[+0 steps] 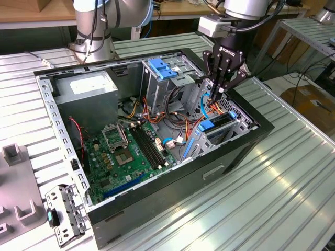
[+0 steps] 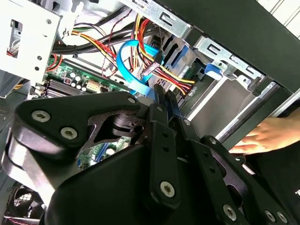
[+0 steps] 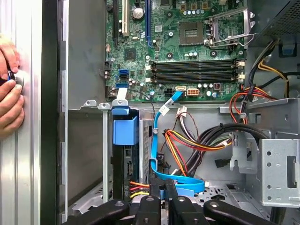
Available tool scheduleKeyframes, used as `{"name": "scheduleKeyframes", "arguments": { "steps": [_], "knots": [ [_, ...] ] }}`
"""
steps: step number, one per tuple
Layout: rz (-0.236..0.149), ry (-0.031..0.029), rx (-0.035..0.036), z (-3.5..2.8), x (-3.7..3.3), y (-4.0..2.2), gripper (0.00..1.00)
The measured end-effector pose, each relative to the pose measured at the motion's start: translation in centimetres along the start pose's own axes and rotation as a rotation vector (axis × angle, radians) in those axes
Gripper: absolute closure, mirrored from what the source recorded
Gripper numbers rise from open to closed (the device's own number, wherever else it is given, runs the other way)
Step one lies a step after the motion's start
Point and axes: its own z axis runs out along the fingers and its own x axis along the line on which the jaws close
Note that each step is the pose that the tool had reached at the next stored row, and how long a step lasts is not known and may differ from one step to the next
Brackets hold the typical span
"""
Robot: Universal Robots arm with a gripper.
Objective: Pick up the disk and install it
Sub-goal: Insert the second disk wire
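**Q:** Which step is in hand?

**A:** Plugging the blue data cable into the disk, by the look of it. The disk stands on edge in the lower drive cage at the open computer case's corner, with its blue frame uppermost. The gripper hangs just above it, fingers drawn together with the end of the blue data cable between them.

**Q:** What would finishing call for?

**A:** Judging from this, a straight press of the blue data cable's plug into the disk's socket. A person's hand is out beyond the case's outer wall.

**Q:** Any legible writing?

**A:** There is white lettering on the gripper's body and a white sticker on the power supply. The lettering reads ROBOTIQ; the sticker is too small to read.
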Motion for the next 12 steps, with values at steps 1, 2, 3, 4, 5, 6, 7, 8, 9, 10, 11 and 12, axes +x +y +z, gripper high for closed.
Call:
{"name": "scheduleKeyframes", "arguments": {
  "steps": [1,2,3,4,5,6,7,8,9,10,11,12],
  "knots": [
    [0.000,-0.0001,0.0000,0.00,0.00,0.00,0.84],
    [0.000,-0.0001,0.0000,0.00,0.01,0.00,0.84],
    [0.000,0.0000,0.0000,0.00,0.03,0.00,0.84],
    [0.000,0.0000,0.0000,0.01,0.04,0.00,0.84],
    [0.000,0.0000,0.0000,0.01,0.04,0.00,0.84],
    [0.000,0.0000,0.0000,0.01,0.04,0.00,0.84],
    [0.000,0.0000,0.0000,0.01,0.04,0.00,0.84],
    [0.000,0.0000,0.0000,0.00,0.04,0.00,0.84],
    [0.000,0.0000,0.0000,0.01,0.04,0.00,0.84],
    [0.000,0.0000,0.0000,0.01,0.04,0.00,0.84],
    [0.000,0.0000,0.0000,0.01,0.04,0.00,0.84],
    [0.000,0.0000,0.0000,0.01,0.04,0.00,0.84]
  ]
}}
